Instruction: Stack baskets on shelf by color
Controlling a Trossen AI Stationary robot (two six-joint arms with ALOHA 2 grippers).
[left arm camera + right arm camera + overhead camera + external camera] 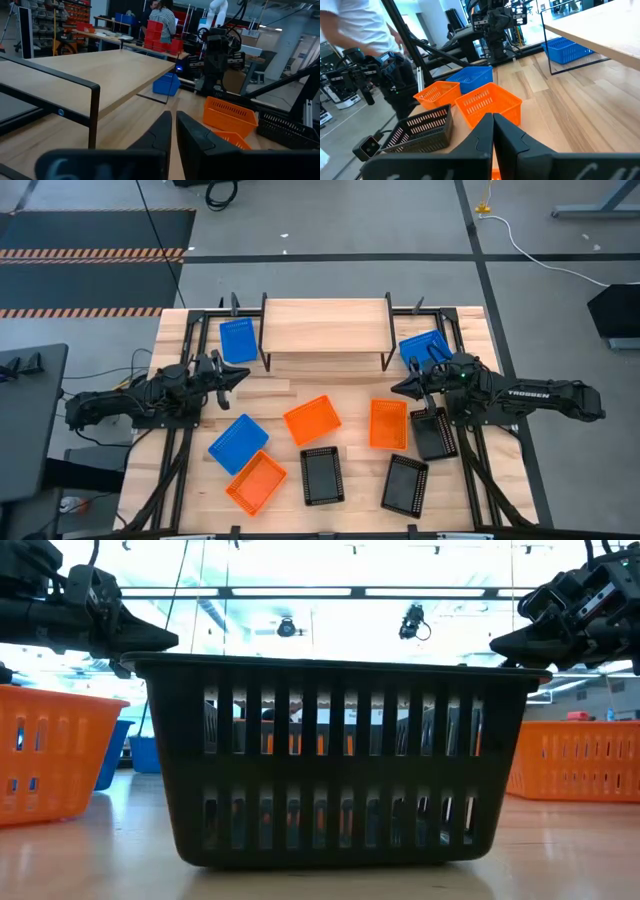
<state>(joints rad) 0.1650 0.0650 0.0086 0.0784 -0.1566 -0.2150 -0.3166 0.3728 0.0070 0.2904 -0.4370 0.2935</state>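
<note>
The shelf (325,330) stands at the table's far middle with its wooden top bare. Blue baskets rest on the table at the shelf's left (238,340), its right (425,347) and the near left (238,443). Orange baskets lie at the middle (312,420), (388,424) and near left (256,481). Black baskets lie near the front (322,475), (404,483) and under the right arm (433,433). My left gripper (240,376) is shut and empty, above the table left of the shelf's front. My right gripper (397,388) is shut and empty, right of the shelf's front.
A black basket (335,760) stands close before the low camera and hides much of the table. The shelf's thin black legs (92,115) stand near my left gripper (173,127). A person in a white shirt (360,30) stands beyond the table's near edge.
</note>
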